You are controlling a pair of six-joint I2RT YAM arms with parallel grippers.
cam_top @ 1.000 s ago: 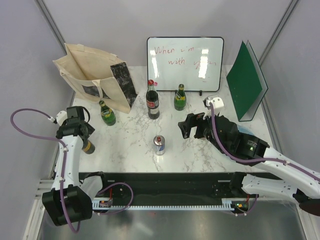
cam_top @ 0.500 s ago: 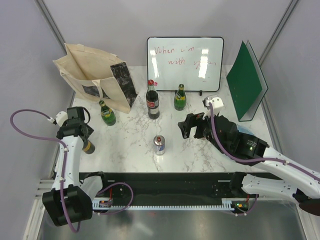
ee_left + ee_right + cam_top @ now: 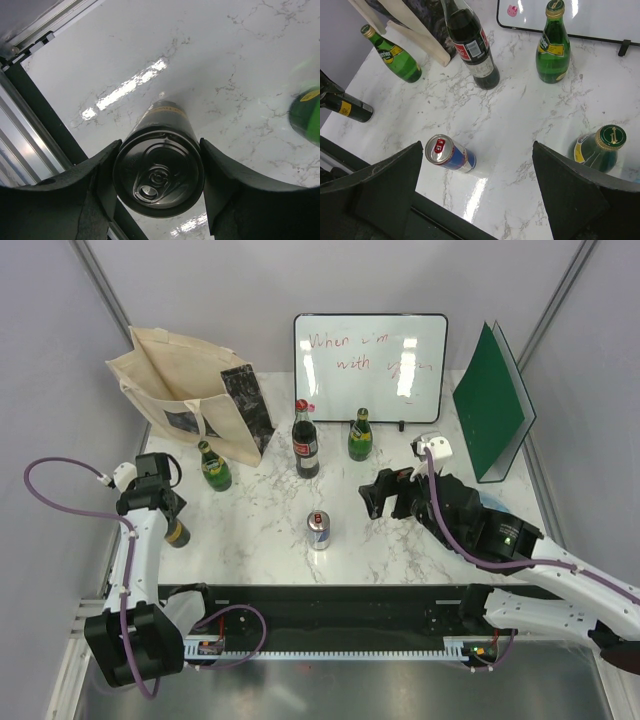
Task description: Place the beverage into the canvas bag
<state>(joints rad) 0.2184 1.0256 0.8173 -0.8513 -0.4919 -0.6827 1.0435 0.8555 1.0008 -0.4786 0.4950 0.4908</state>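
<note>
1. Can [image 3: 159,175], black smooth metal, upright at the marbled counter's [image 3: 260,530] left edge, pinched between the left jaws from above.
2. Canvas bag [image 3: 170,380], beige cloth, stands open rear-left, well apart.
3. Right jaws hover spread wide, holding nothing.

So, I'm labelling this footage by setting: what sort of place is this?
Probably a robotics lab test cell: a left arm and right arm bolted at the marble-look table's near edge, plain grey partition walls around it, and a handwritten whiteboard propped at the back.
</note>
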